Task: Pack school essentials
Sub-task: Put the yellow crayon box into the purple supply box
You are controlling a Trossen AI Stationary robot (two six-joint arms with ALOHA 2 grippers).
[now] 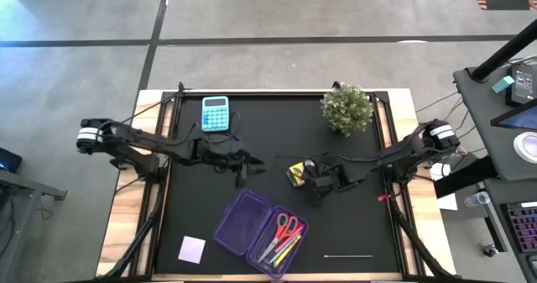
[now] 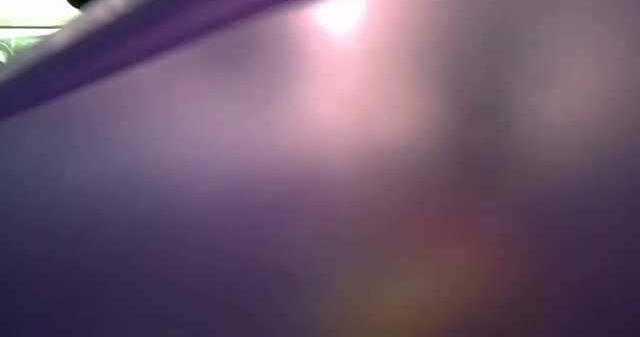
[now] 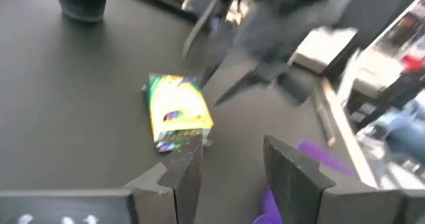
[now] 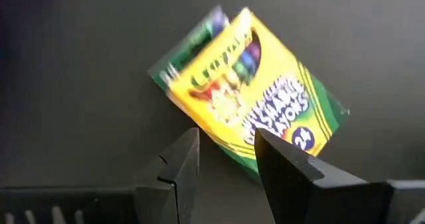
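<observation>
Plainly, most of the packing is done but several pieces lie loose, and two carry risks. Starting at the lower left of the high view, the lilac note pad (image 1: 192, 248) lies alone on the black table (image 1: 369, 233), apart from the case and easily forgotten. Just right of it the translucent purple case (image 1: 243, 222) lies open at the bottom centre, with the red-handled scissors (image 1: 286, 226) and the coloured pens (image 1: 282, 249) already in its right half; the case stands so near the low camera that it fills that view entirely. Above it, left of centre, the left gripper (image 1: 242, 167) hangs empty with its fingers (image 3: 189, 177) moderately parted, aimed toward the crayons. Right of centre, the yellow crayon box (image 1: 295, 174) lies flat, and the right gripper (image 1: 315, 180) is at its edge, jaws narrowly apart and holding nothing, the fingertips (image 4: 184, 159) just short of the box (image 4: 249, 101). That gap looks narrower than the box lying flat, so a closing pinch could nudge or spin it away rather than grip it. Both arms point at the same item, so they could collide. The calculator (image 1: 216, 112) and the potted plant (image 1: 347, 107) sit along the top, well clear of the work.
</observation>
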